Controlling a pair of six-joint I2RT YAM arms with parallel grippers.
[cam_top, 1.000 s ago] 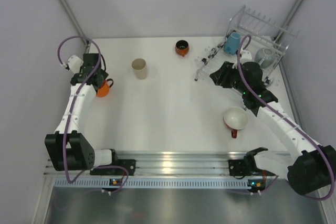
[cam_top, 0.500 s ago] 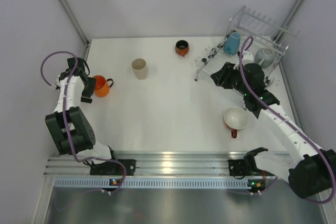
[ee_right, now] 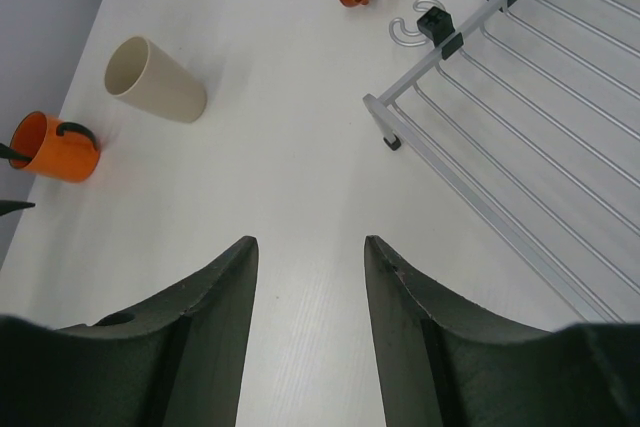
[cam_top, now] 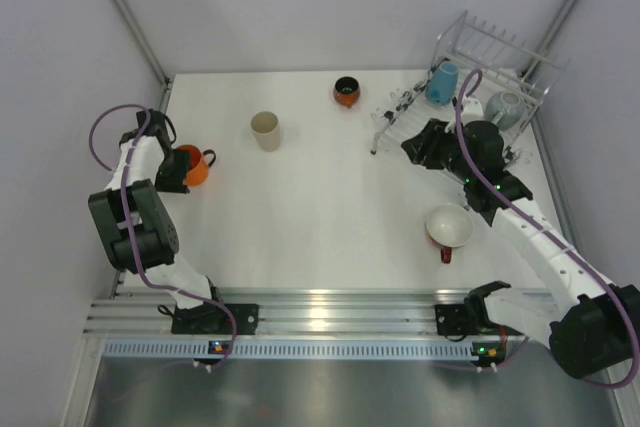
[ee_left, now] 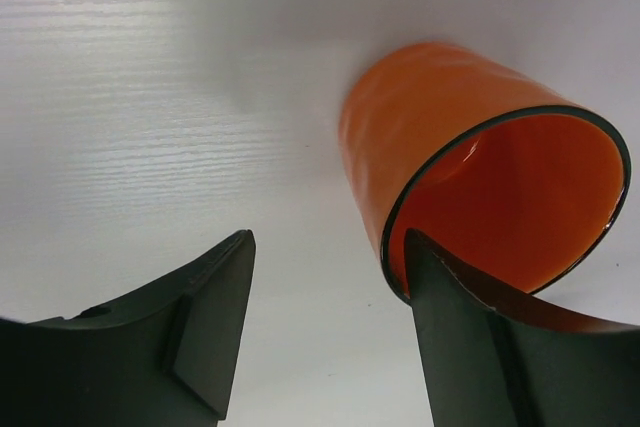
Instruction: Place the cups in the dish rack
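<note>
At the far left of the table (cam_top: pixel 320 237), the left gripper (ee_left: pixel 328 239) hangs over the orange cup (ee_left: pixel 440 137) with its jaws parted and nothing clamped. One finger (ee_left: pixel 450 347) overlaps the cup's dark rim, the other stands clear of the outer wall, and bare tabletop shows between them. The cup sits near the table's left edge, well apart from the dish rack (cam_top: pixel 497 44) in the far right corner. Moving right, a beige tumbler (cam_top: pixel 265 131) and a dark-and-orange cup (cam_top: pixel 346 91) wait in the open, untouched. The right gripper (ee_right: pixel 307 244) hovers, spread and empty, just beside the rack's front rail. A light blue cup (cam_top: pixel 441 82) and a grey mug (cam_top: pixel 505 107) are already loaded there, and a red mug (cam_top: pixel 449 225) stands close under that arm. The danger lies at the left: a squeeze made with the finger resting on the rim rather than inside it would likely shove the cup sideways, tipping it or skidding it toward the table's edge. A glancing pinch on the thin wall could also let it slip on the long carry across to the rack. On the right, a careless swing might clip the red mug
</note>
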